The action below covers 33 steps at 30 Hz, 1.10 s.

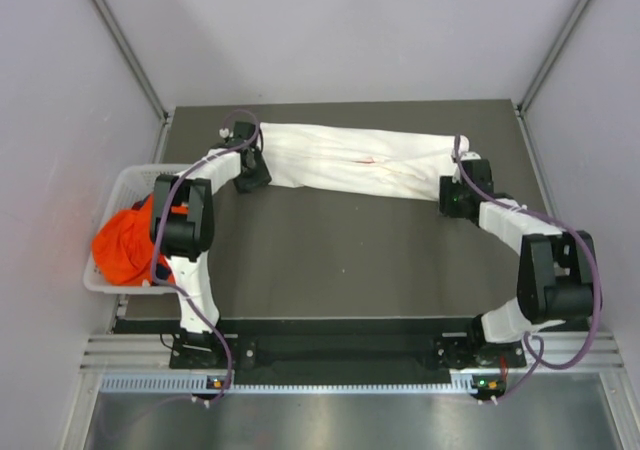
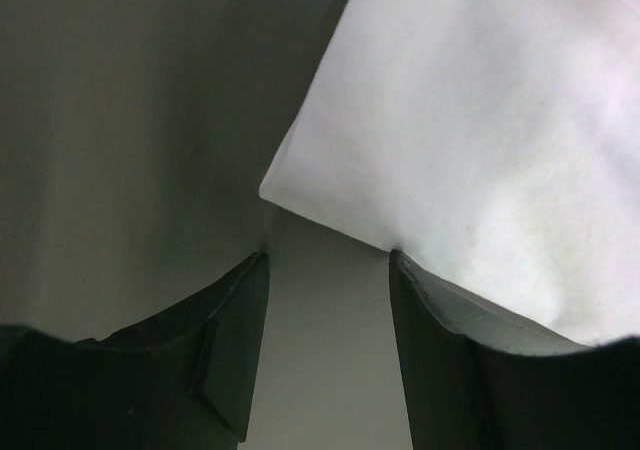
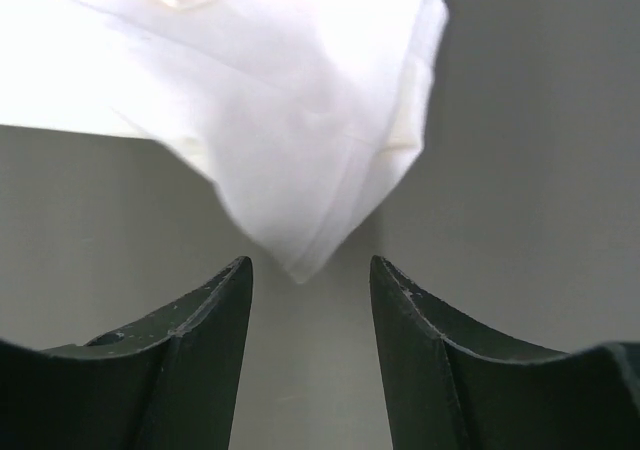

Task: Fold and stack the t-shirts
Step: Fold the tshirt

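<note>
You've both claws spread: L gripper (image 2: 328, 255), R gripper (image 3: 310, 260) at white tee (image 1: 350, 160) ends; basket (image 1: 125, 180) w/ orange tee (image 1: 122, 248) mid-left by L arm.

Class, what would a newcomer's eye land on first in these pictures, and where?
The long white t-shirt stands out first, folded into a band across the far side of the dark table. Next comes the bright orange t-shirt heaped in the white basket at the left edge. The left gripper and right gripper sit at the band's two ends, fingers open.
</note>
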Each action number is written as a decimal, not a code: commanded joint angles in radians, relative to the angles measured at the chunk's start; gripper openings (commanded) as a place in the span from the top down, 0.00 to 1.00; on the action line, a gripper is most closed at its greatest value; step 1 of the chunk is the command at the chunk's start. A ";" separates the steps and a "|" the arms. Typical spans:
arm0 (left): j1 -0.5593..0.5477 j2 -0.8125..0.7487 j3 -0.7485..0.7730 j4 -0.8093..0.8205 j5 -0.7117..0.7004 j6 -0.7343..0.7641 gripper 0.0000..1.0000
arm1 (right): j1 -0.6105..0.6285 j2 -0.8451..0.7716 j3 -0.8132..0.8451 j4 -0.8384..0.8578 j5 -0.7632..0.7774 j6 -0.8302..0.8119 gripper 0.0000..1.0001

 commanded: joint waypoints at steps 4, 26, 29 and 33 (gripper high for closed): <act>-0.001 0.033 0.026 0.031 0.012 -0.007 0.45 | 0.033 0.051 0.049 0.098 0.136 -0.095 0.52; 0.019 0.117 0.167 -0.025 -0.065 0.003 1.00 | 0.054 0.056 0.121 -0.018 0.239 -0.187 1.00; 0.020 0.122 0.181 -0.038 -0.085 0.003 1.00 | 0.047 0.049 0.131 -0.049 0.237 -0.184 1.00; 0.020 0.113 0.195 -0.067 -0.107 0.008 1.00 | 0.041 0.040 0.152 -0.110 0.223 -0.186 1.00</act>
